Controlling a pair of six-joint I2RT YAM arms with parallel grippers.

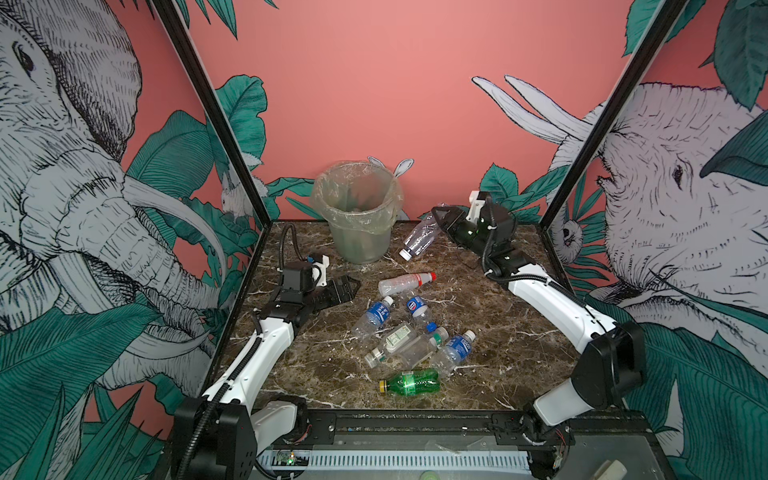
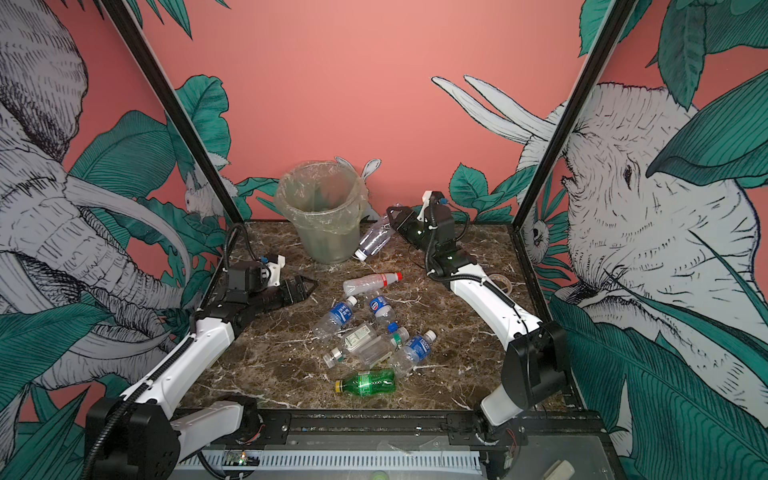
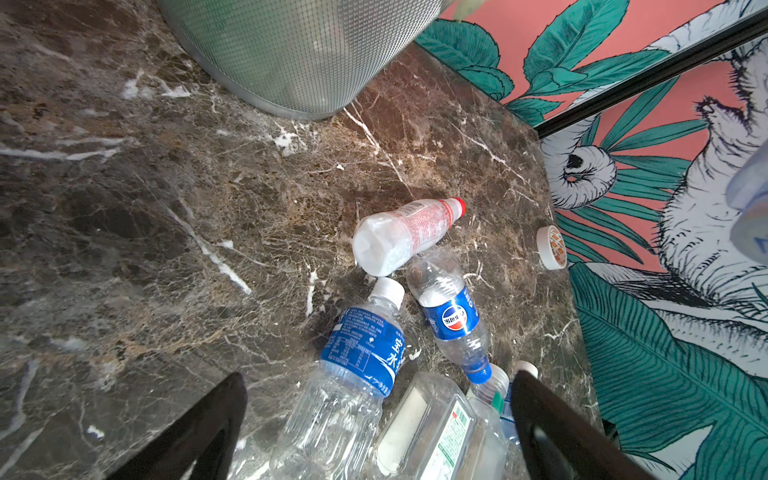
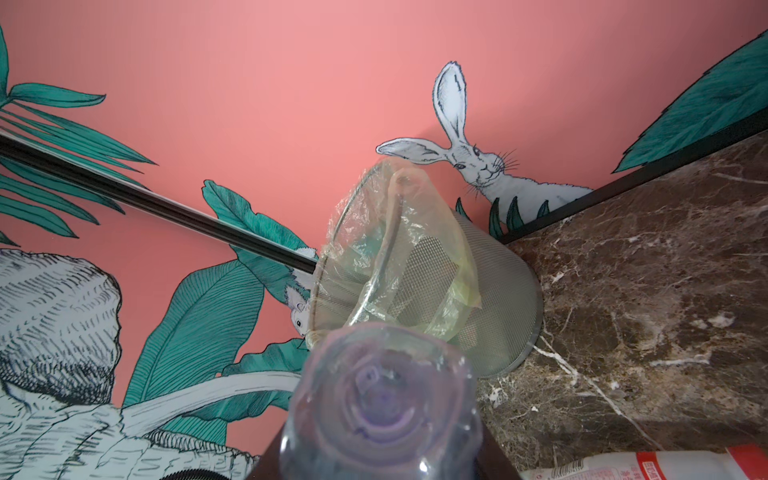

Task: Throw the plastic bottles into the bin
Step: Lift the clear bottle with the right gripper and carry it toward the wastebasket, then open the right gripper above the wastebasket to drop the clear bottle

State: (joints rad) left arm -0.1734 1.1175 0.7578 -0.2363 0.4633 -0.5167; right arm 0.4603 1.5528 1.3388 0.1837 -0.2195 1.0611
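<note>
While loose bottles [image 1: 376,316] litter the table [image 1: 511,345], the right tool [image 1: 437,218], clamped on a clear bottle [image 1: 419,237], holds it cap-down just beside the bin [image 1: 360,239]. The carry seems nearly done: lifting over the rim and releasing should follow. The left tool [image 1: 347,286] hovers, jaws apart.

Soft even light, faint shadows; close bottle [image 4: 380,399] blurred in right wrist view.
</note>
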